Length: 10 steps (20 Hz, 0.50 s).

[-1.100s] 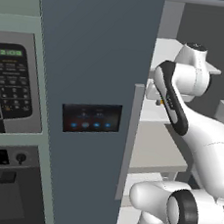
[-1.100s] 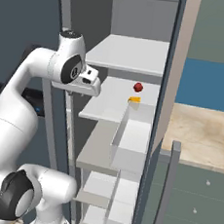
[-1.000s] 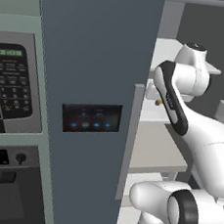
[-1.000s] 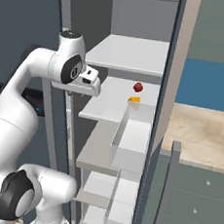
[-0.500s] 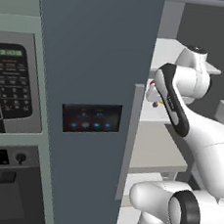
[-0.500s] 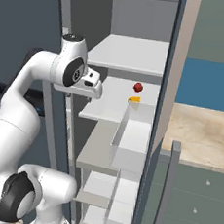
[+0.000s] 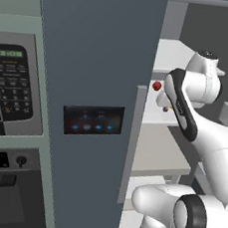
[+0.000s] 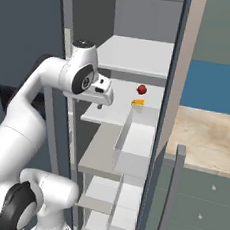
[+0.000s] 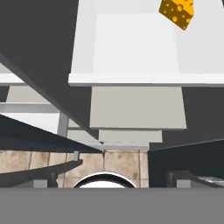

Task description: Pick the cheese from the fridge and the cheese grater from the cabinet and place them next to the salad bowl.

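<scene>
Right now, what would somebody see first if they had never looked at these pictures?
Probably the open fridge with its white shelves, and the big white arm reaching in, its pincer near the front edge of a shelf. Then the little yellow cheese on that shelf, with a small red round thing just behind it.

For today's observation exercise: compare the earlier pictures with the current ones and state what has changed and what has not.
The gripper has edged right and slightly down toward the open fridge shelf, holding nothing. The cheese and the red ball beside it sit where they were; the base has not moved.
</scene>
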### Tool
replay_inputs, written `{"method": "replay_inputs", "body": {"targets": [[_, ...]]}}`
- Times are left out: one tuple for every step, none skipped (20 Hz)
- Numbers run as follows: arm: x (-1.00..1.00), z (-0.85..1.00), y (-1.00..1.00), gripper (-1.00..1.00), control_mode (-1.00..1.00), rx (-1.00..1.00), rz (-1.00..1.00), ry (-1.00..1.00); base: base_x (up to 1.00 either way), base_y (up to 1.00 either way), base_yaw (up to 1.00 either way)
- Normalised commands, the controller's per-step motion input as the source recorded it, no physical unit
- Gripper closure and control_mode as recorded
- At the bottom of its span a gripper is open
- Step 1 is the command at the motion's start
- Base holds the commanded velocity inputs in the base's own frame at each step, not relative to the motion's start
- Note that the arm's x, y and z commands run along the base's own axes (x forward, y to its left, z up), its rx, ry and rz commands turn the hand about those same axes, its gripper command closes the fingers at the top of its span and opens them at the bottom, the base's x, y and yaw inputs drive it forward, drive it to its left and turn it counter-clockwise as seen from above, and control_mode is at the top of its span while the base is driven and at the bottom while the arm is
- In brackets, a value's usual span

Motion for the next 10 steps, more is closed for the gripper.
{"method": "replay_inputs", "body": {"targets": [[0.00, 0.00, -0.25, -1.00, -1.00, 0.00, 0.01, -0.05, 0.00, 0.00, 0.00], [0.00, 0.00, -0.28, -1.00, -1.00, 0.00, 0.01, -0.04, 0.00, 0.00, 0.00], [0.00, -0.01, -0.31, -1.00, -1.00, 0.00, 0.01, -0.06, 0.00, 0.00, 0.00], [0.00, -0.11, -0.31, -1.00, -1.00, 0.00, 0.01, -0.09, 0.00, 0.00, 0.00], [0.02, -0.15, -0.29, -1.00, -1.00, 0.00, 0.01, -0.10, 0.00, 0.00, 0.00], [0.04, -0.17, -0.24, -1.00, -1.00, 0.00, 0.00, -0.10, 0.00, 0.00, 0.00], [0.07, -0.19, -0.21, -1.00, -1.00, 0.00, 0.00, -0.10, 0.00, 0.00, 0.00], [0.18, -0.20, -0.12, -1.00, -1.00, 0.00, 0.00, -0.07, 0.00, 0.00, 0.00], [0.22, -0.17, -0.09, -1.00, -1.00, 0.00, 0.00, -0.06, 0.00, 0.00, 0.00], [0.28, -0.14, -0.03, -1.00, -1.00, 0.00, 0.00, -0.04, 0.00, 0.00, 0.00]]}}
